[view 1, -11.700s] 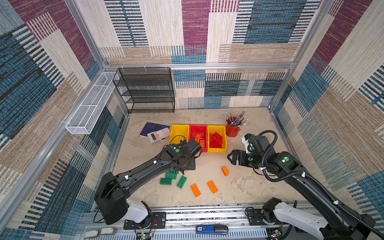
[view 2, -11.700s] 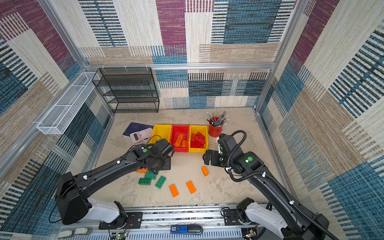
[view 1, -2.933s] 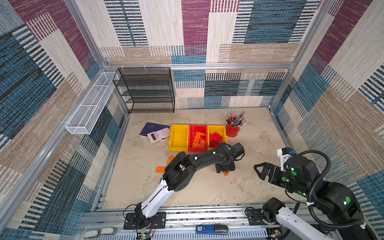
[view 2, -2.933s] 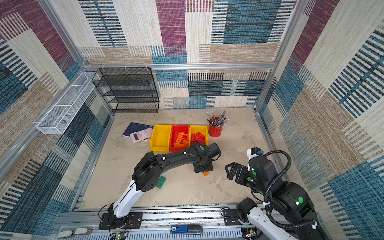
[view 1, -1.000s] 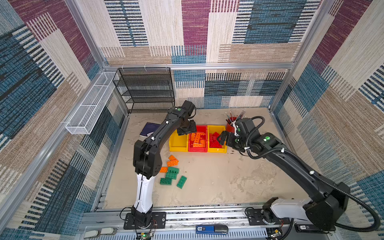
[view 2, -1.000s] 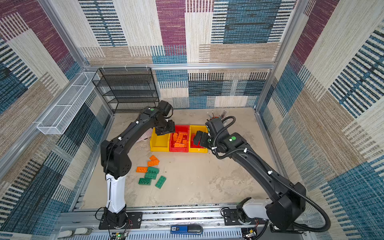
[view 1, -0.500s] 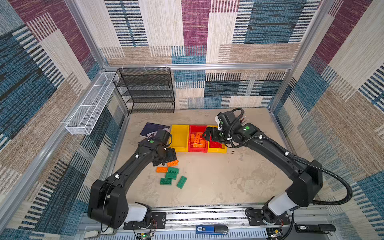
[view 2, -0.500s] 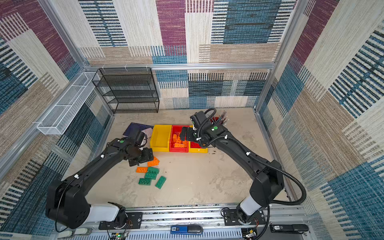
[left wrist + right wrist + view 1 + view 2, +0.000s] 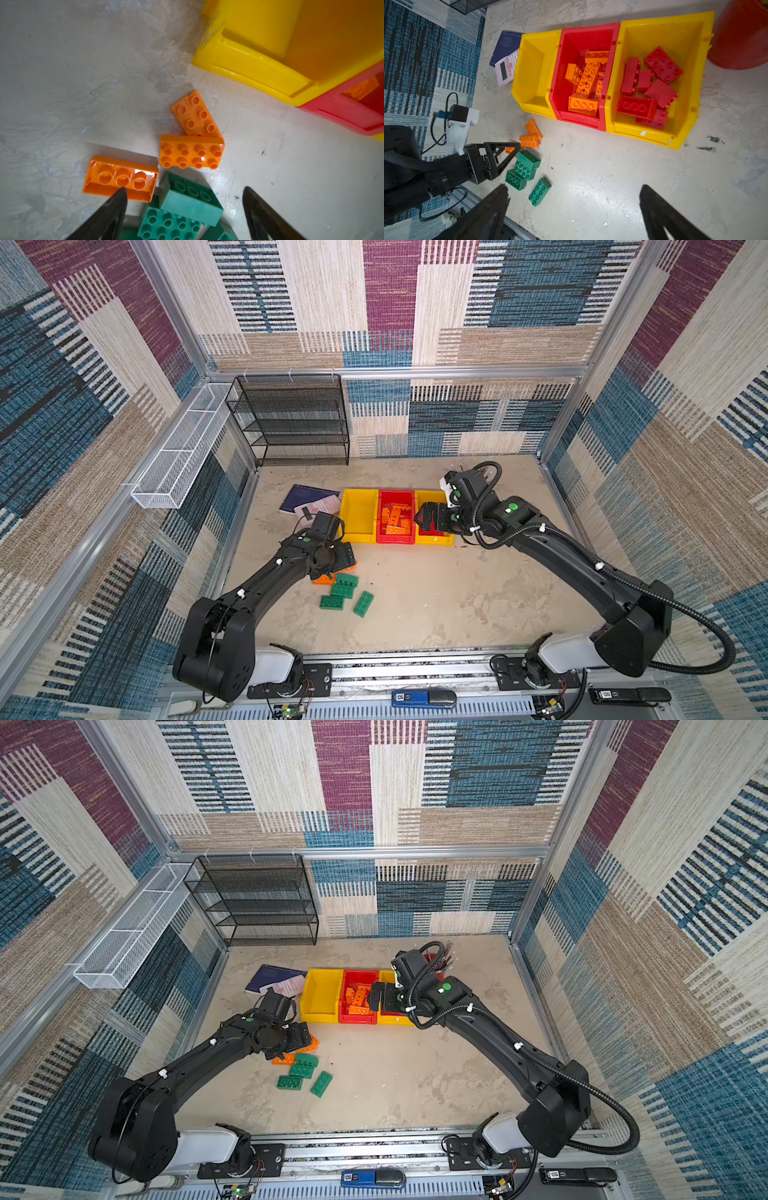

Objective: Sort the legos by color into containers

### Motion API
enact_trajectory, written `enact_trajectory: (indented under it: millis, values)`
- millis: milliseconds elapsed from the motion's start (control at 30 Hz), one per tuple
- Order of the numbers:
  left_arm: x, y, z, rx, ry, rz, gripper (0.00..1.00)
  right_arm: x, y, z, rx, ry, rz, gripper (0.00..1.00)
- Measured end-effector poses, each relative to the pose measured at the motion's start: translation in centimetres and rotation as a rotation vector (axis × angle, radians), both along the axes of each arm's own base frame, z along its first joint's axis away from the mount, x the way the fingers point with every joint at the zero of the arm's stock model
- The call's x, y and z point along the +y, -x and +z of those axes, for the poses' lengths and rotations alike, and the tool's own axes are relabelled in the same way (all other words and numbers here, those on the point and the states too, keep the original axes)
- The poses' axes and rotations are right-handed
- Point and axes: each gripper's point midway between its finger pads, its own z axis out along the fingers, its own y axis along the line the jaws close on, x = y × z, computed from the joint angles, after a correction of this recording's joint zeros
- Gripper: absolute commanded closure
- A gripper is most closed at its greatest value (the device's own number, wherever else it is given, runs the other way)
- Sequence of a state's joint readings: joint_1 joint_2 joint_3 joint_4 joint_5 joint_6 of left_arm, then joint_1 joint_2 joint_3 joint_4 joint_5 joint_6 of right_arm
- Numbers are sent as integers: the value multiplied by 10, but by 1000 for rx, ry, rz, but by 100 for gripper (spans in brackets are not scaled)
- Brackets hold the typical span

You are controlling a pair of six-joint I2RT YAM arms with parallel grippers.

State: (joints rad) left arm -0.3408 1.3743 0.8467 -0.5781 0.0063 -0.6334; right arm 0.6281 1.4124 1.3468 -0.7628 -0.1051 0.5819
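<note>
Left hand gapes above loose orange legos, rim of yellow container just ahead; right hand gapes too, open worktop before it.

In both top views the orange bricks on the worktop are largely covered by the left hand, and the right yellow bin is mostly hidden beneath the right hand. The red pencil cup is cut off by the frame's edge in the right wrist view. In the left wrist view the green bricks, the left yellow bin and the red bin are likewise cut off.
</note>
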Motion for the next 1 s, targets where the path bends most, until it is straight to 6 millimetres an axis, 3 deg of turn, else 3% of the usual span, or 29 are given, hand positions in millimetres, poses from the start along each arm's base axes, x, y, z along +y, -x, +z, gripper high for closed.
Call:
enact_trajectory:
  millis: [500,1000]
  values:
    - [-8,-16,-26,29,-52,16,12,-8,9,7,-21,7,14,0]
    - [-23,-16,-45,38,-90,-49,16,-15,17,0,-4,34,16,0]
